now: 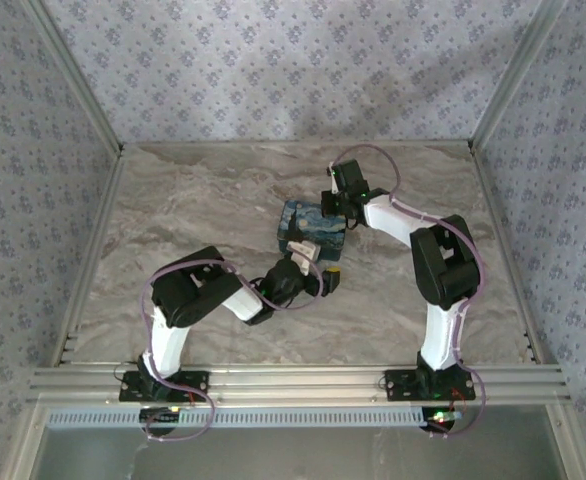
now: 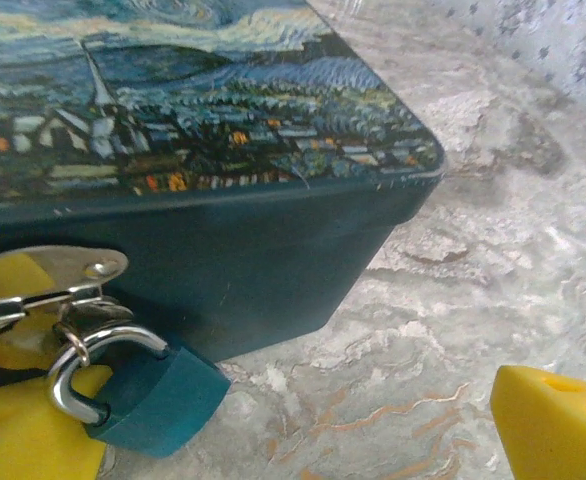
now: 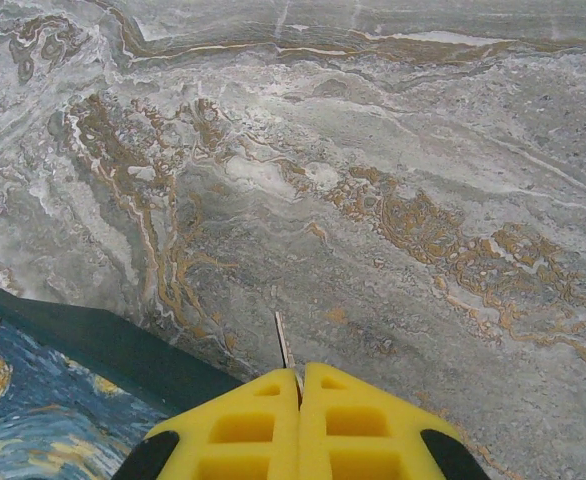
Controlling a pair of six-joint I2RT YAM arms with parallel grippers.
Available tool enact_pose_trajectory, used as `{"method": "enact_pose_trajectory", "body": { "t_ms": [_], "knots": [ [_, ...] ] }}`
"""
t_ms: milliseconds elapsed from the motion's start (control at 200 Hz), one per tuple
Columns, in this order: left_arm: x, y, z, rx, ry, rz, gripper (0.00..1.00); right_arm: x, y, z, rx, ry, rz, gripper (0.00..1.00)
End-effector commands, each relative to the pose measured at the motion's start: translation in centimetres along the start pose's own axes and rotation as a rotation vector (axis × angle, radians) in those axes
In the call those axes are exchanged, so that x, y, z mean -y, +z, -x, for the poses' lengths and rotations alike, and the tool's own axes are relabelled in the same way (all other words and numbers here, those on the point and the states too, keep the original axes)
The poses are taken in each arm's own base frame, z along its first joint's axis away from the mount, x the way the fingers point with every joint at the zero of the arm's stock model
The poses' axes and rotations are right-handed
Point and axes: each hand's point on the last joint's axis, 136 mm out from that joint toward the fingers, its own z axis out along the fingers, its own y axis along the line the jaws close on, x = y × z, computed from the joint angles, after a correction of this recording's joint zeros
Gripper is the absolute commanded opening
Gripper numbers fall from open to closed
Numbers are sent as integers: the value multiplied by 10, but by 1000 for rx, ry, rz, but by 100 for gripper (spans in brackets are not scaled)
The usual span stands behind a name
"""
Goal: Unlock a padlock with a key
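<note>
the step in hand is judged to be steadying the padlock (image 2: 163,400) so that the key (image 3: 284,345) can be brought to it. the padlock is hung by its shackle (image 2: 68,375) from the hasp (image 2: 58,275) on the front wall of the painted box (image 2: 223,130), near the middle of the counter (image 2: 493,260). the left claw (image 2: 288,430) is spread wide at that wall, with one finger just beside the padlock's body and the other well apart from it, so nothing is gripped. the right claw (image 3: 300,385) is pressed closed on the key, whose thin blade is seen edge-on between the fingertips, at a corner of the box.

the step is done well if the body is taken across its flat sides, clear of shackle and hasp, and turned so that its bottom end is offered to the right claw. the keyhole is not seen; it is judged to lie in the end opposite the shackle.

the padlock's long axis is tilted, with the body's free end pointed down at the counter; whether that end touches the counter cannot be told. the key's long axis is laid along the fingers, with the tip pointed forward over the counter and away from the box.
</note>
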Motion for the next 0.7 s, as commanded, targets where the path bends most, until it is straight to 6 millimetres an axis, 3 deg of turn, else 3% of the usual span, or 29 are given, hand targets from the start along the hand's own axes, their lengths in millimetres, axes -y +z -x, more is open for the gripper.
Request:
{"method": "enact_pose_trajectory", "body": {
  "t_ms": [0,185,305,415,695],
  "knots": [
    [4,4,2,6,44,-2,95,-4,-9,-3,-11,-13,17,0],
    [33,0,14,48,69,-188,90,-1,-8,-7,-19,-9,13,0],
    [40,-10,29,108,17,-281,89,0,-7,-9,-20,-1,15,0],
    [33,-14,37,138,-55,-296,88,0,-7,-10,-21,4,16,0],
    [19,-2,31,99,-180,-268,81,1,-12,-8,-9,4,12,0]
  ]
}}
